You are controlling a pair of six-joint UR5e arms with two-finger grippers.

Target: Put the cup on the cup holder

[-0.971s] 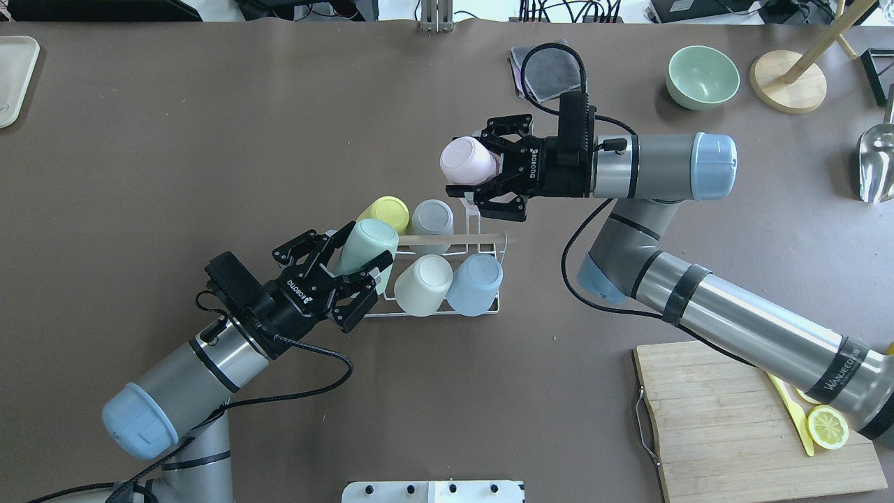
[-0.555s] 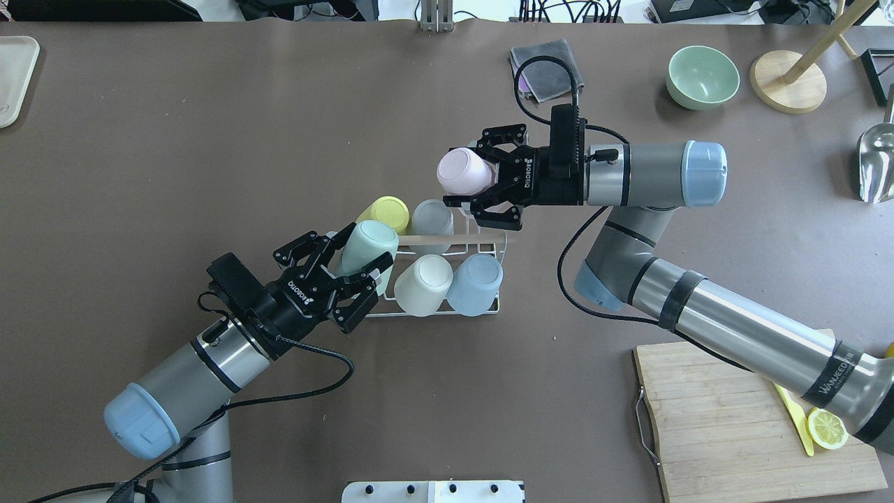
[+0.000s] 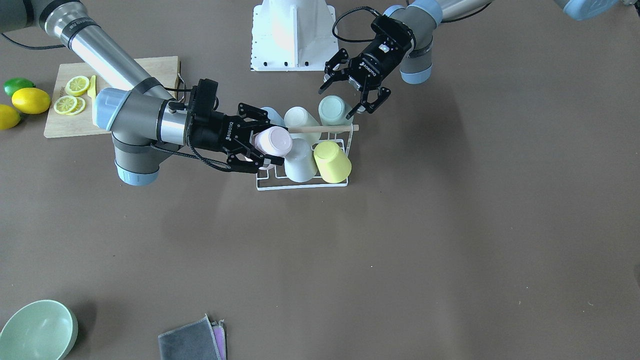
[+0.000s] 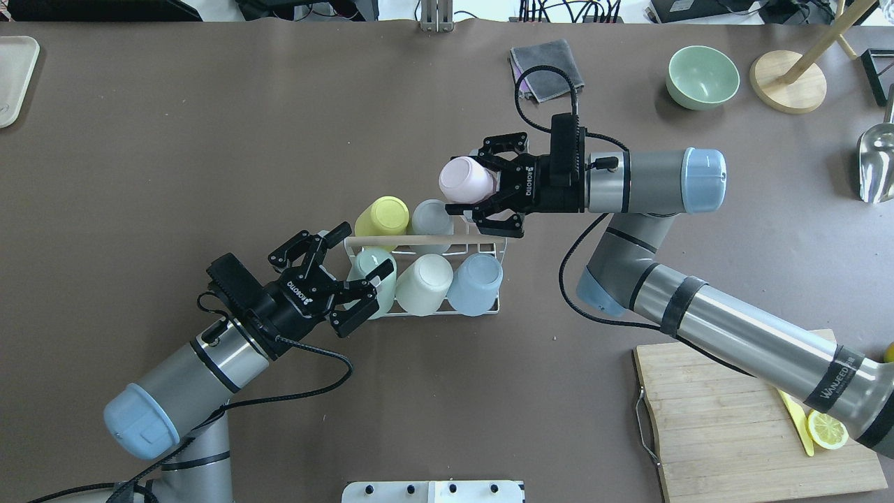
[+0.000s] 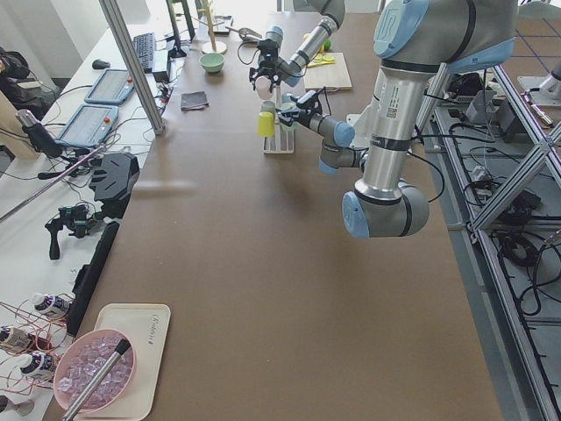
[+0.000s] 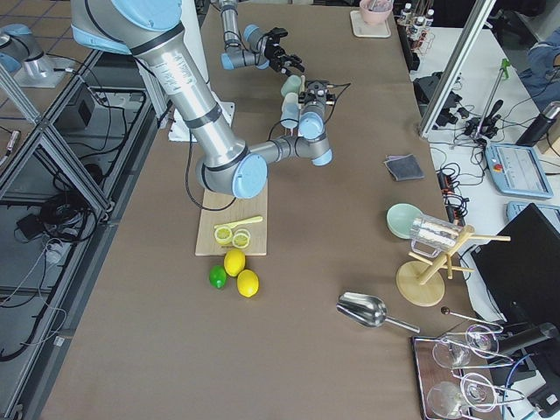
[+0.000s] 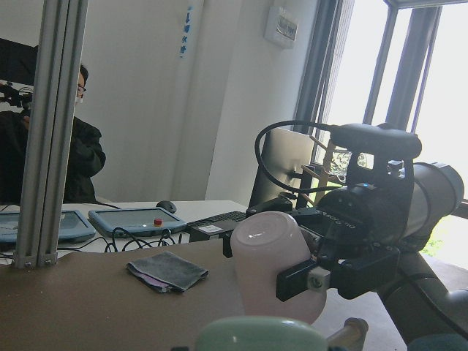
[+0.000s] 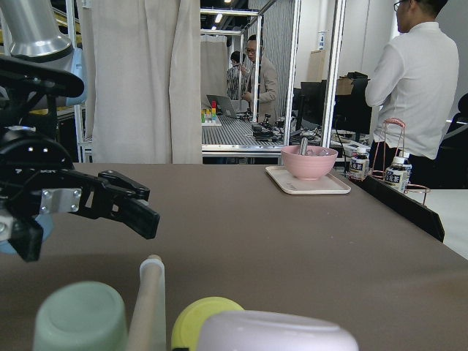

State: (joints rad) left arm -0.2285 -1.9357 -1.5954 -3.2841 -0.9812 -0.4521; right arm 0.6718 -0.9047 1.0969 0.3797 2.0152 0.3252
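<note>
The cup holder (image 4: 489, 244) is a white wire rack with a wooden rod (image 3: 325, 129) across its top. On it sit a yellow cup (image 4: 382, 216), a grey cup (image 4: 431, 216), a mint cup (image 4: 370, 279), a cream cup (image 4: 422, 283) and a blue cup (image 4: 475, 283), all upside down. My right gripper (image 4: 478, 180) is shut on a pink cup (image 4: 457, 178), held bottom up just above the rack's far right corner. My left gripper (image 4: 362, 253) is open at the rack's near left end, its fingers apart around the mint cup without holding it.
A cutting board (image 4: 733, 412) with lemon slices lies at the near right. A green bowl (image 4: 702, 77), a folded grey cloth (image 4: 548, 66), a wooden stand (image 4: 789, 80) and a metal scoop (image 4: 876, 164) sit along the far right. People stand beyond the table's ends.
My left gripper has let go of the mint cup, which now sits lower on the rack, and has spread its fingers. My right gripper has carried the pink cup slightly down toward the rack.
</note>
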